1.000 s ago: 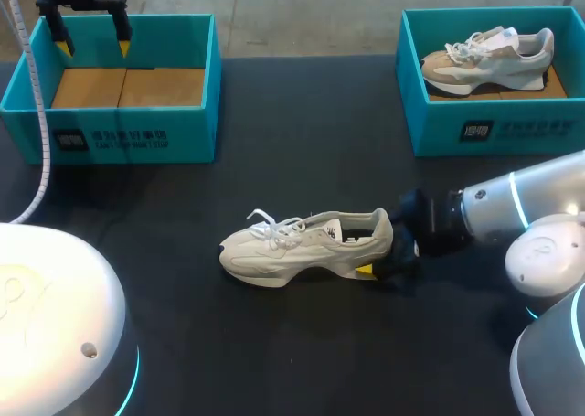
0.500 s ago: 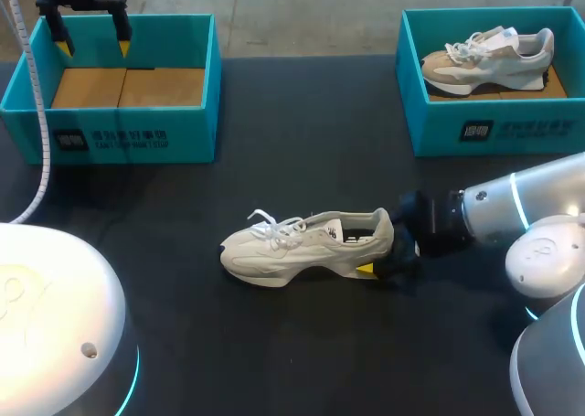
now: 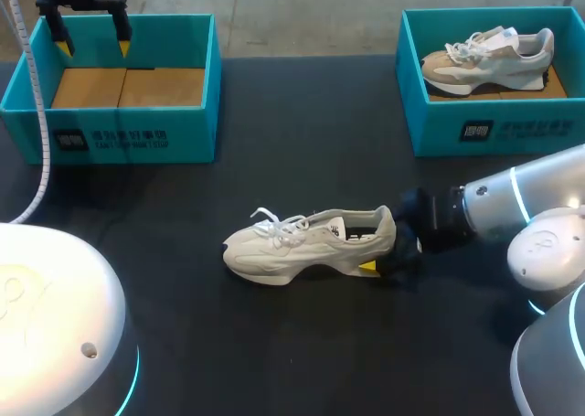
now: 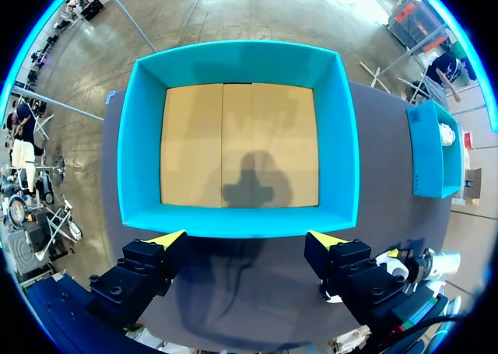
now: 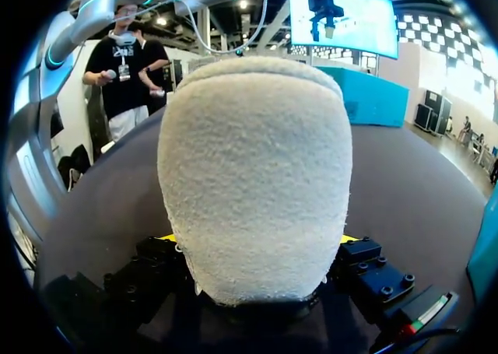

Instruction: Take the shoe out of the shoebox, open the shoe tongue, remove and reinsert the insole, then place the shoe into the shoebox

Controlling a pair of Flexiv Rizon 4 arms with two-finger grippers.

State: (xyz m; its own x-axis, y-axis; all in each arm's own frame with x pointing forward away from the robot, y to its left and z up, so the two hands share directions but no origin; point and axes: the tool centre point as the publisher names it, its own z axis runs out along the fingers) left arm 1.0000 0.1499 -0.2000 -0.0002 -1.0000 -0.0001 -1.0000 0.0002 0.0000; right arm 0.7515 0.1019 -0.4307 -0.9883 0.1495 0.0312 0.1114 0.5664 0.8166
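Shoe point(image 3: 306, 244) upright on its sole near the middle of the table point(image 3: 302, 142), toe toward the robot's left. Right gripper point(image 3: 388, 251) clamps the heel from both sides. Left gripper point(image 3: 93, 41) hangs over the empty shoebox point(image 3: 110, 123), fingers spread, holding nothing.

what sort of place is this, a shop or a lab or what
Most likely a robot test bench, not a shop: a dark table, the left tool above an empty teal shoebox, the right tool gripping a white shoe by its heel.

Bright overhead light; left gripper point(image 4: 247, 239) shadow on shoebox point(image 4: 140, 136) floor.
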